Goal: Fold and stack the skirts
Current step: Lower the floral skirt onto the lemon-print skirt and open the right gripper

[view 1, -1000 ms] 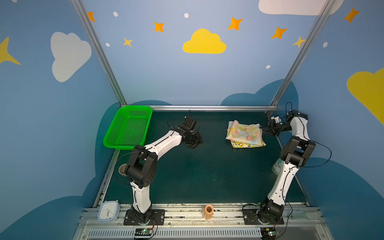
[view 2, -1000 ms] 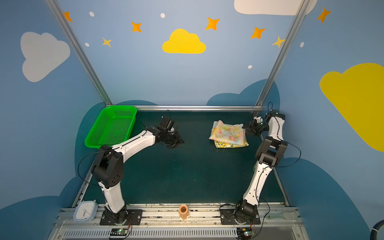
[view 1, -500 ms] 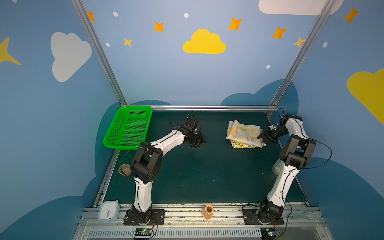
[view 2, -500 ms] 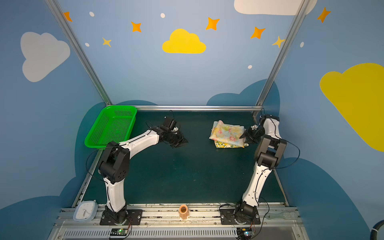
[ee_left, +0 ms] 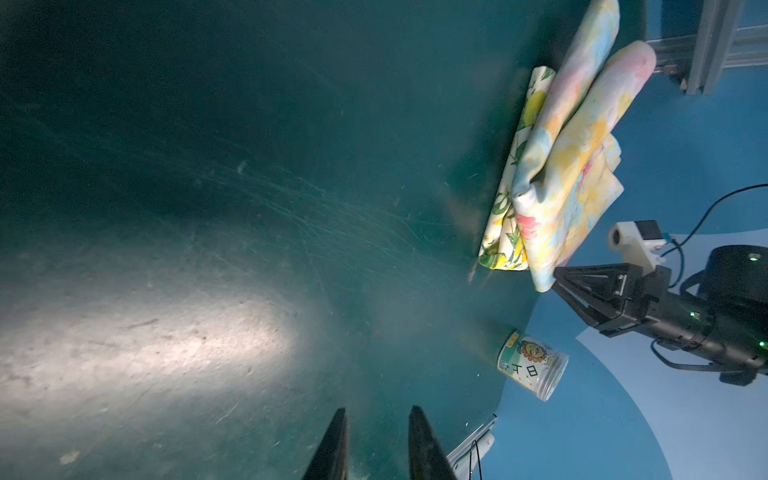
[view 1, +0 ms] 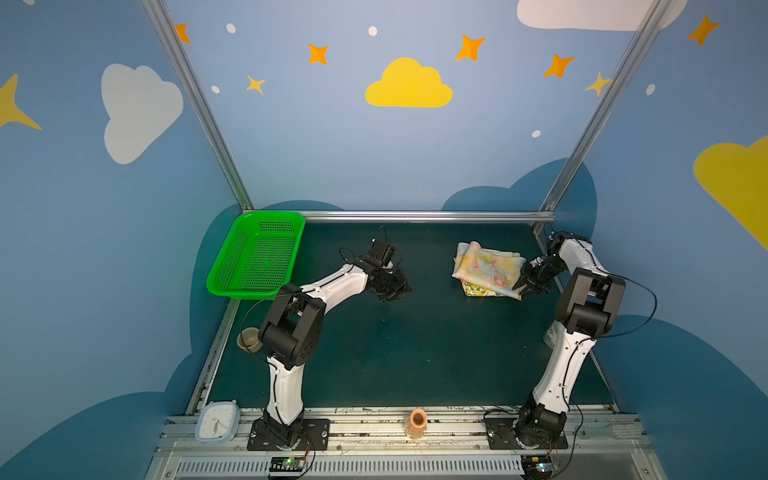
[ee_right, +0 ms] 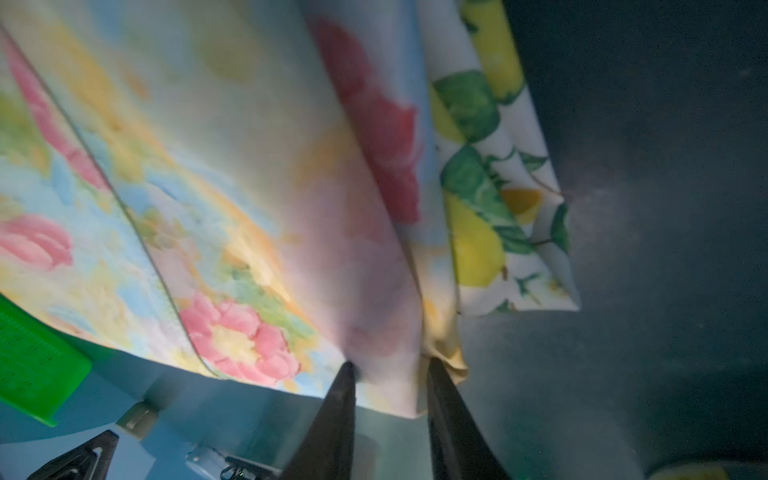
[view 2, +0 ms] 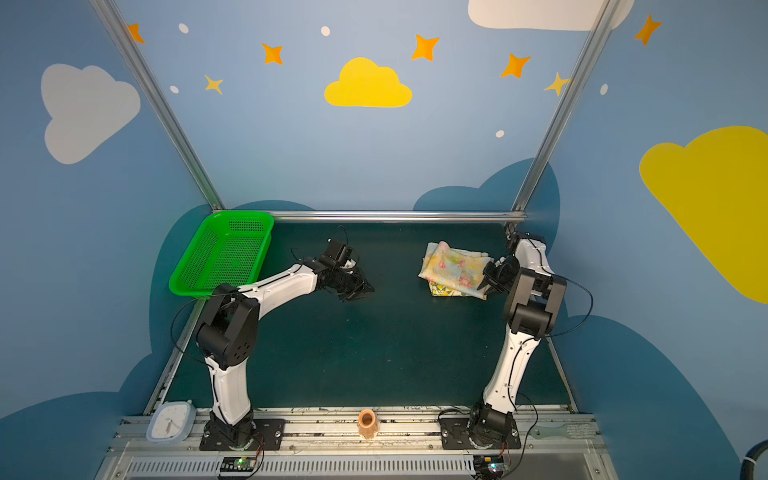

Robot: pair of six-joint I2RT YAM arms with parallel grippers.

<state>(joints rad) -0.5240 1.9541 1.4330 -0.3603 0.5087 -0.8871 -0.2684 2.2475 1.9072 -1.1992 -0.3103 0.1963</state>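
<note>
Two stacked skirts (view 1: 486, 270), labelled cup (ee_left: 532, 365) (characters unclear)

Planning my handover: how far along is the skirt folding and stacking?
Done: the floral skirt lies folded on the folded lemon skirt. In hand: the right gripper pinches its corner, apparently tidying it. The left gripper hangs open, holding nothing. Left: release, perhaps square the stack.

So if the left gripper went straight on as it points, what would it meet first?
Probably the bare mat: the left gripper tilts down at it, and the skirts lie off to one side of its line.
</note>
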